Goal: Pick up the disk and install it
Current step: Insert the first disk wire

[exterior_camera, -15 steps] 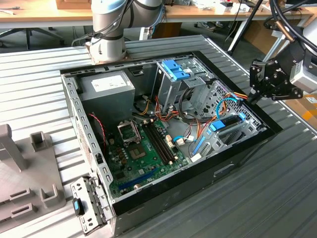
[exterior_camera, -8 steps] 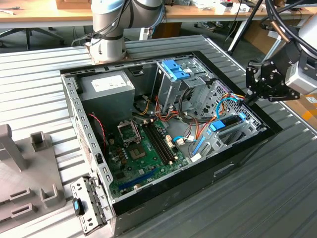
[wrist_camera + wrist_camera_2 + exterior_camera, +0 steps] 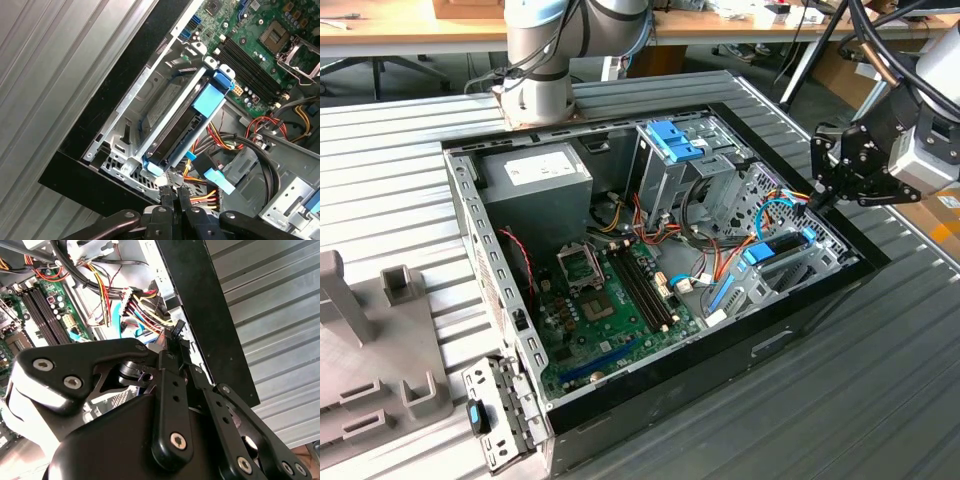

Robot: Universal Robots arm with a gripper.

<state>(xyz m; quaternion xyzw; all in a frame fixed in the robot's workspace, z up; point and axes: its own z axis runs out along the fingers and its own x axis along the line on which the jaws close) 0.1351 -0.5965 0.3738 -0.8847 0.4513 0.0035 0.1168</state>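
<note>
One disk (image 3: 175, 132) sits slotted in its metal bay (image 3: 120, 107) — jaws closed on a black cable plug, nearby.

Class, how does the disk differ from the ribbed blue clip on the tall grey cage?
The disk is black, blue only at its rails and tabs; the clip is blue all over. The disk lies low by the case edge; the clip tops the cage, higher up. Both carry bright blue plastic.
</note>
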